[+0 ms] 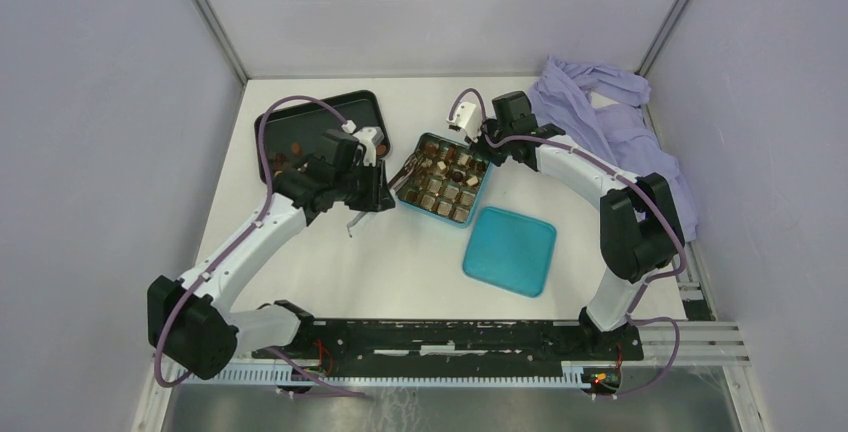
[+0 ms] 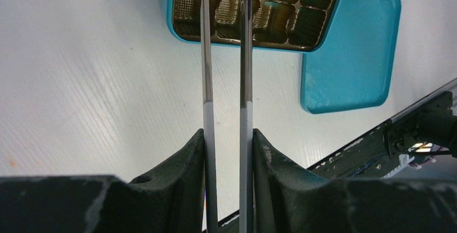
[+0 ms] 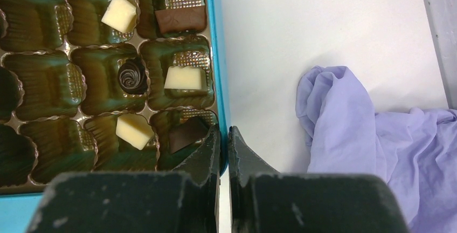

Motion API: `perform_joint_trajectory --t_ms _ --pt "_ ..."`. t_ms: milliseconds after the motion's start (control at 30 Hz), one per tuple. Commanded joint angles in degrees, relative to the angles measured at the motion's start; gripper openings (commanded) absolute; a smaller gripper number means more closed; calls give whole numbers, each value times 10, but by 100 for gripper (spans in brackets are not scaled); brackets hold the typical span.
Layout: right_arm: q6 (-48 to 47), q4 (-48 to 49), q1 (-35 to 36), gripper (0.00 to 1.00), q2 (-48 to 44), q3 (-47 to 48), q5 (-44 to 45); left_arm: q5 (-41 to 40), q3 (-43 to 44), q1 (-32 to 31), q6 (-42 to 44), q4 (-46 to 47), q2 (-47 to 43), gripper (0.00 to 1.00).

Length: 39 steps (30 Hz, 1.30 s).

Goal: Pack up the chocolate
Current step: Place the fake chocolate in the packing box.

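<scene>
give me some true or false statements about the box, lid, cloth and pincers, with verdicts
1. The lid sits on the box. False: it lies on the table beside the box.
2. The left pincer holds tweezers. True.
3. The right pincer is shut on the box's wall. True.
4. The cloth is green. False: it is purple.
5. Every cell of the box is filled. False: many are empty; only some hold a chocolate.
</scene>
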Motion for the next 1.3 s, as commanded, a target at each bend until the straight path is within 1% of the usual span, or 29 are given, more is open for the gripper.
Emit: perform_joint_trajectory --t_ms 0,300,433,500,767,1000,1267 --pt "11 40 2 3 -26 5 -9 -17 5 -2 -21 41 8 5" --pt "12 39 2 3 -24 4 -11 -18 8 -5 -17 50 28 15" --pt "14 39 2 4 -22 1 -15 -21 8 -8 -16 50 35 23" --pt "15 39 1 4 -22 -1 -16 -23 7 -9 -16 49 37 29" --pt "18 38 1 5 -17 2 -18 -33 8 -12 -13 38 38 41" --pt "19 37 0 5 -15 1 -18 -39 14 -14 -8 29 35 44" --pt "23 36 -6 8 -3 3 -23 -47 42 -13 -21 26 18 40"
